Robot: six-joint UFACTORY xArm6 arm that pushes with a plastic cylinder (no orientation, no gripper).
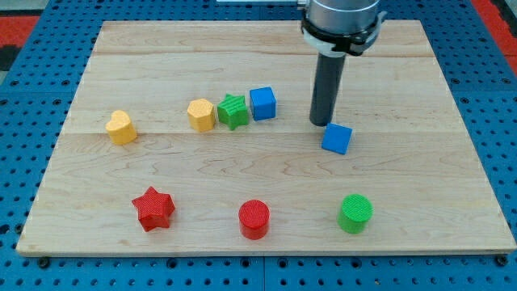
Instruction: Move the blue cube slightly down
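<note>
Filling most of the view, the wooden counter (266,174) is not cut off. The arm's grey mount is cropped by the view's top; its dark rod ends in my tip (321,123), just up-left of a blue cube (337,139), contact hard to tell. No gripper is fitted, so none shows. A second blue cube (262,103) touches a green star (233,111) beside a yellow hexagon (201,114). Apart lie a yellow heart (121,127), red star (153,208), green cylinder (355,212) and red cylinder (254,218).
</note>
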